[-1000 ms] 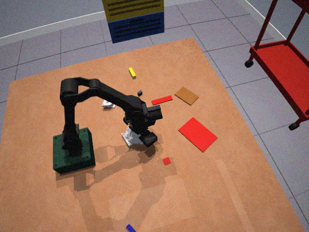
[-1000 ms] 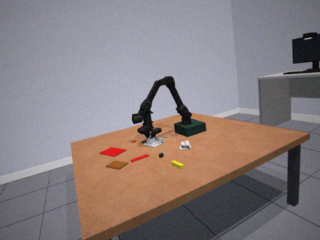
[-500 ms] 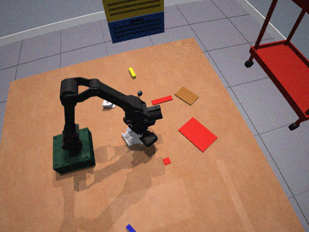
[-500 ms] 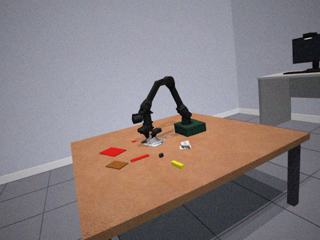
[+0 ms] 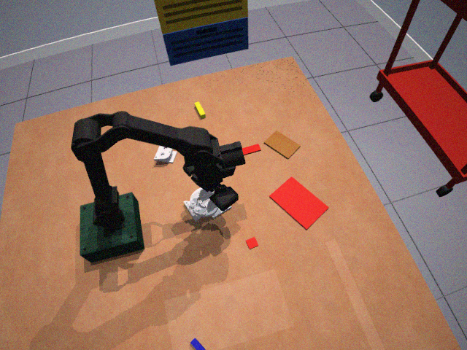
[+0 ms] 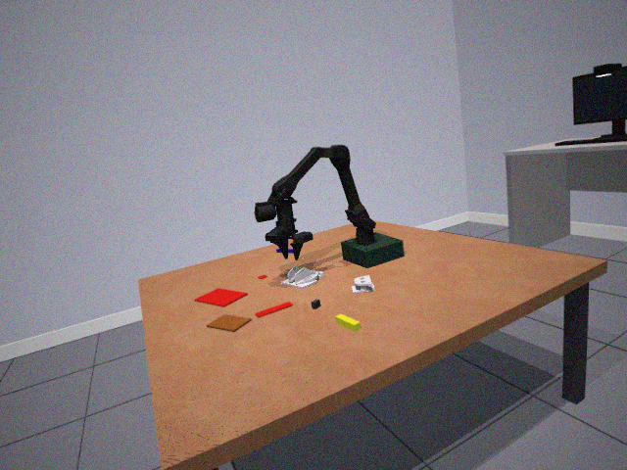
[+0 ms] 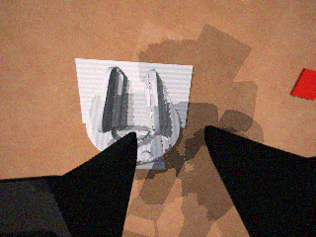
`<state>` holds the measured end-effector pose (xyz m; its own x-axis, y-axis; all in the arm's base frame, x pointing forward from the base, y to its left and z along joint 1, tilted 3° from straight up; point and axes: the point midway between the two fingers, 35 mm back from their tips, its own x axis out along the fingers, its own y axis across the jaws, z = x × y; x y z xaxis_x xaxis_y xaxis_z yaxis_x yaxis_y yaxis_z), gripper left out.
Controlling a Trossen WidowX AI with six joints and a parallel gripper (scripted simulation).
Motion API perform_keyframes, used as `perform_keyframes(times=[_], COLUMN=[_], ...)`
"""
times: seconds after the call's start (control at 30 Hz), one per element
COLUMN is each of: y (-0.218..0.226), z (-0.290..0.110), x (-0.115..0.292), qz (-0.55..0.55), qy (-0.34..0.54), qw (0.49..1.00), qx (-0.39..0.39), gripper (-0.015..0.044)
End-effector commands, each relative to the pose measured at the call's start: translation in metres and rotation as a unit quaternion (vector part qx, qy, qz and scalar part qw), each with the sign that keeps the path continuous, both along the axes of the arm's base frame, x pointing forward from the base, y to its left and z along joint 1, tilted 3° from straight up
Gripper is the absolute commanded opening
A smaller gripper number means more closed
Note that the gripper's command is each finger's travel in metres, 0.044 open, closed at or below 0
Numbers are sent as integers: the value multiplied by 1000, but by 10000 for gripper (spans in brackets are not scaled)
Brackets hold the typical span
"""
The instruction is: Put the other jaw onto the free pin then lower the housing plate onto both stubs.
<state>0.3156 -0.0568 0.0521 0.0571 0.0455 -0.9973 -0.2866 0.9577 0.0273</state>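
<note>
My gripper [image 6: 291,258] [image 7: 170,134] is open and empty, a little above the gripper base plate [image 7: 134,74]. Two upright grey-white jaws, a left jaw [image 7: 113,101] and a right jaw [image 7: 152,99], stand side by side on that plate with a gap between them. Their rounded gear ends are partly hidden by my left finger in the wrist view, so I cannot tell whether the teeth mesh or both sit fully on their pins. The white housing plate [image 5: 164,154] [image 6: 362,282] stands apart on the table, nearer the yellow block.
A red sheet [image 5: 298,202] [image 6: 220,297], brown sheet [image 5: 282,144] [image 6: 228,322], red strip [image 5: 252,149] [image 6: 273,309] and red square [image 5: 252,243] [image 6: 262,276] [image 7: 305,84] lie around. A black cube [image 6: 315,304], yellow block [image 5: 199,109] [image 6: 348,322] and blue bar [image 5: 198,344] are also out.
</note>
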Motion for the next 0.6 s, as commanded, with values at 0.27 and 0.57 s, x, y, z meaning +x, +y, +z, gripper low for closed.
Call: perform_keyframes(times=[0.27,0.57], y=[55,104], z=[6,12], x=[-2,-7], qz=[-39,-111], qy=[7,13], qw=[999,993], qx=[14,20], gripper=[440,440])
